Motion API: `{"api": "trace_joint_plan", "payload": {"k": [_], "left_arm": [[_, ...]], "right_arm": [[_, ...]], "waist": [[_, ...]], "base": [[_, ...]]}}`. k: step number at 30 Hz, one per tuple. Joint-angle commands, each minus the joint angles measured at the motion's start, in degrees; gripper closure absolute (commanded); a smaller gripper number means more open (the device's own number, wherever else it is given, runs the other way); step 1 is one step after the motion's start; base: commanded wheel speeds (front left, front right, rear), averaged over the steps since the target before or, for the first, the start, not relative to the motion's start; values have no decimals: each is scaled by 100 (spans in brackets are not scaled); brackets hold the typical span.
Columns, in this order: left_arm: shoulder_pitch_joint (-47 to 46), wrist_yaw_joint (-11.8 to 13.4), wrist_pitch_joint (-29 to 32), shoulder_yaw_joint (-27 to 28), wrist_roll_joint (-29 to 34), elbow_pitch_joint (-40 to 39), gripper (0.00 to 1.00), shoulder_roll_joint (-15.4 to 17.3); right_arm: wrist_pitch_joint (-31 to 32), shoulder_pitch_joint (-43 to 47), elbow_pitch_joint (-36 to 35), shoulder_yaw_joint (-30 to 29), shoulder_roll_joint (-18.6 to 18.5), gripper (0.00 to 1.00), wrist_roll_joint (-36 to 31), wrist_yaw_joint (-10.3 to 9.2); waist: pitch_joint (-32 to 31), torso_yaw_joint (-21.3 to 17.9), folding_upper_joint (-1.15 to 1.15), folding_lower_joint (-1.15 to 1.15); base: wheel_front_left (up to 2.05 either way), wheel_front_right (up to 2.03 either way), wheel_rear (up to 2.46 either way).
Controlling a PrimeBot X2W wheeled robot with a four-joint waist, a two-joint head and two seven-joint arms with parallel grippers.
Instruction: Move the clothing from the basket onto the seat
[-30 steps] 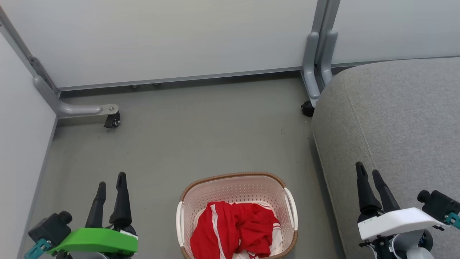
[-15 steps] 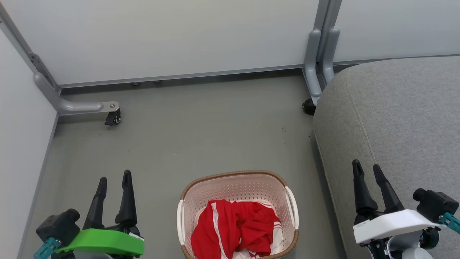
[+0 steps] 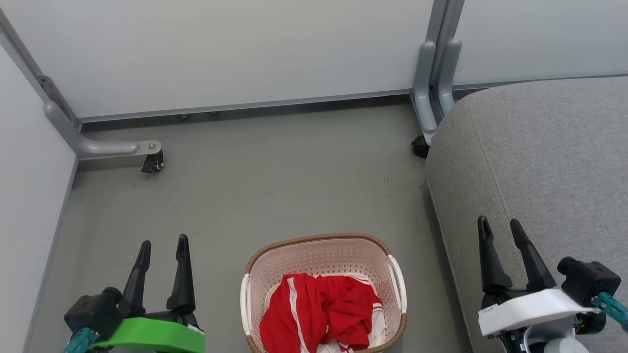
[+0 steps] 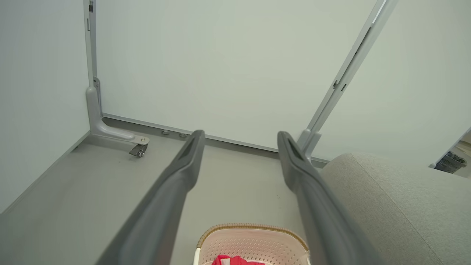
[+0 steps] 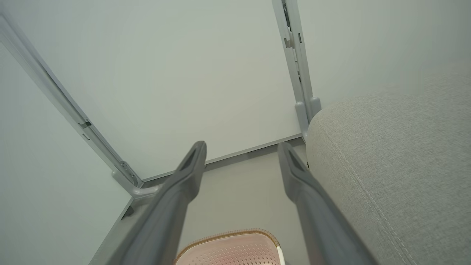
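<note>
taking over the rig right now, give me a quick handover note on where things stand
Left end effector: open, empty, above the floor to the left of the basket.
Right end effector: open, empty, over the near edge of the seat.
Clothing: red bundle lying in the basket, which stands on the floor just left of the seat.
Done: nothing yet; no clothing on the part of the seat in view.
Left: grasp the clothing, lift it out, set it on the seat.
</note>
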Motion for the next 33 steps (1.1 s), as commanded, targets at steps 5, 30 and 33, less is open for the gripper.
{"api": "trace_joint_plan", "payload": {"k": [5,30,33], "left_arm": [[82,-23,-103,-45,331,-80,0,47],[326,-23,-394,-153,1441,-229,0,55],[353,-22,-436,-156,1556,-251,0,55]], "right_arm": [[-112,95,-99,68,-33,0,-359,1],[-403,332,-355,254,-41,0,-1532,2],[-437,351,-379,263,-42,0,-1625,2]], "waist": [[-32,-9,0,0],[-97,11,0,0],[-103,10,0,0]], "base": [[0,0,0],[0,0,0],[0,0,0]]}}
